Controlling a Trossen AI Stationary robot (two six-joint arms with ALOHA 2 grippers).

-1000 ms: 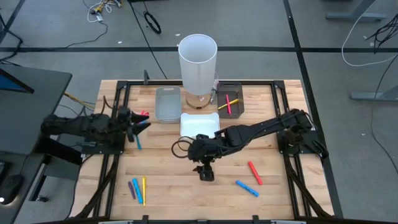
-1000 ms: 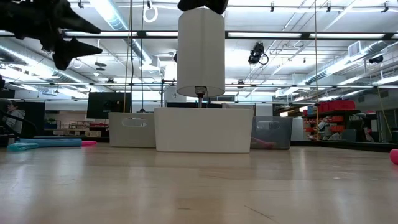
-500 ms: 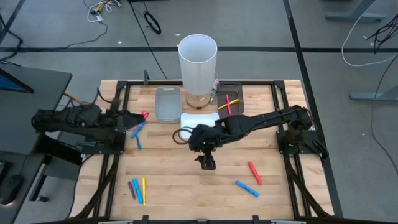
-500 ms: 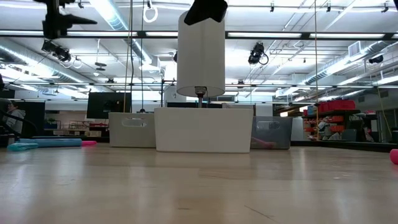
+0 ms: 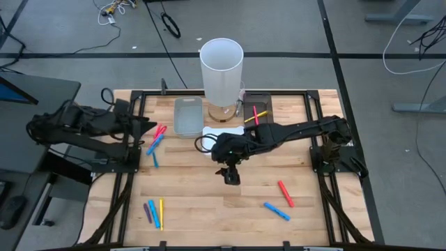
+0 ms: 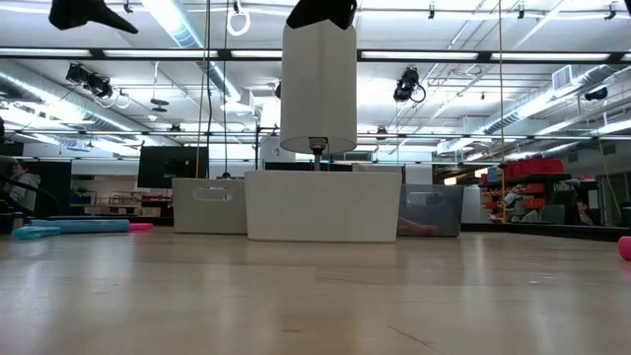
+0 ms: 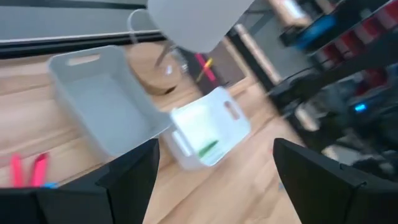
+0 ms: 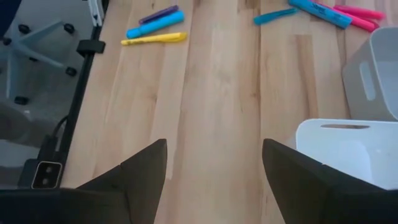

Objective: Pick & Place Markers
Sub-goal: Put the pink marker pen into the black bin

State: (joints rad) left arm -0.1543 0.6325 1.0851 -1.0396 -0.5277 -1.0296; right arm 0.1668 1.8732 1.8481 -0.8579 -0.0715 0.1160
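A pale wooden table (image 5: 209,202) framed in black rail fills the scene, with a grey workshop floor and trailing cables beyond it; a tall white cylinder (image 5: 221,70) stands at the far edge, flanked by a clear grey tray (image 5: 187,116), a white tray (image 5: 212,132) and a dark tray (image 5: 263,111) that already holds a yellow and a pink marker (image 5: 255,114). Most of the markers lie loose on the wood: a pink and blue cluster (image 5: 155,139) near the left arm, a purple, blue and yellow group (image 5: 155,211) at the near left, and a red and a blue one (image 5: 282,199) at the near right. The left gripper (image 5: 143,125) hangs pulled back at the table's left edge, just beside the pink and blue cluster, fingers spread wide and empty; the right gripper (image 5: 231,173) hovers above bare wood mid-table, just in front of the white tray, fingers apart with nothing between them. Neither arm carries anything, so the work appears to stand between picks, with sorting well short of done; the next move would likely call for one arm to descend over a loose marker, square its fingers across the thin barrel and close on it before lifting toward a tray.
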